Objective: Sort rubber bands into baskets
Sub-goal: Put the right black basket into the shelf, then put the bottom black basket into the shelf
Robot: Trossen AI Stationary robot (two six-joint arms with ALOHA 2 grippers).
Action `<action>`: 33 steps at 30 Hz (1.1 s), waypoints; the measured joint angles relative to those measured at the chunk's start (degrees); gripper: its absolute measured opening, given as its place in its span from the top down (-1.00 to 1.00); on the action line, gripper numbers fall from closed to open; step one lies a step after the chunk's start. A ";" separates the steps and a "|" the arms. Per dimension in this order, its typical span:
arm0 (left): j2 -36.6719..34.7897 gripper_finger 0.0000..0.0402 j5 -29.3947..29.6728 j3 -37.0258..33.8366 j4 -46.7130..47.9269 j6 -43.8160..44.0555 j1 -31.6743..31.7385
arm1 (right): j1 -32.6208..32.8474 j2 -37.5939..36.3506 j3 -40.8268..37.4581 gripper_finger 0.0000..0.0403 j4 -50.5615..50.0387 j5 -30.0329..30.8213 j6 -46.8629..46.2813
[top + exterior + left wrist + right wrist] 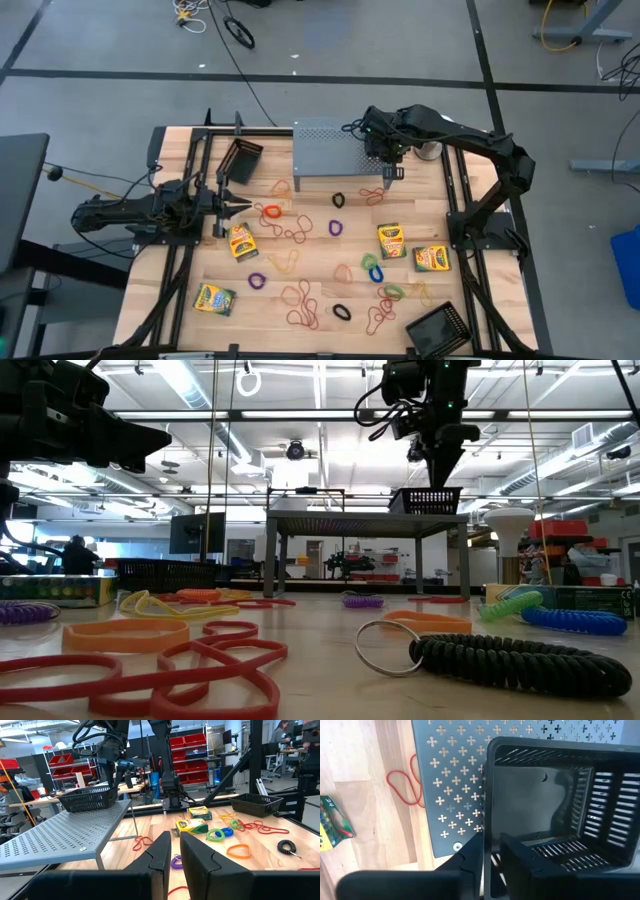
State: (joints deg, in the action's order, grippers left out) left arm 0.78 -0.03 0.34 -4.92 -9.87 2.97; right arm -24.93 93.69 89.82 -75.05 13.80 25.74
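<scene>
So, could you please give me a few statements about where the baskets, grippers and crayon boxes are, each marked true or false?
1. One basket stands on the grey perforated stand. True.
2. The right gripper hangs above that basket. True.
3. The table holds two crayon boxes. False: there are four.
4. The left gripper is over the stand. False: it is at the table's left side, near another basket.
</scene>
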 joint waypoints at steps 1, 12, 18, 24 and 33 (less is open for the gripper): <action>0.01 0.75 0.00 0.02 0.01 0.01 -0.01 | 0.00 0.00 0.00 0.58 0.00 0.02 0.00; -0.01 0.75 0.00 0.01 0.01 0.01 0.02 | 3.34 -0.72 0.08 0.29 0.27 6.79 -1.35; 0.01 0.75 0.00 0.00 0.01 0.00 0.01 | 5.48 -1.98 0.40 0.24 0.20 8.33 -2.36; 0.01 0.75 0.00 0.01 0.01 0.00 0.00 | 8.99 -3.45 5.11 0.39 1.28 8.53 -4.83; 0.01 0.75 0.00 0.01 0.01 0.01 0.01 | 14.19 2.06 5.35 0.95 11.33 -3.90 -12.56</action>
State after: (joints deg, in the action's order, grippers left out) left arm 0.79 -0.03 0.34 -4.91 -9.86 2.98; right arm -10.74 95.75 95.18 -63.72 9.90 13.18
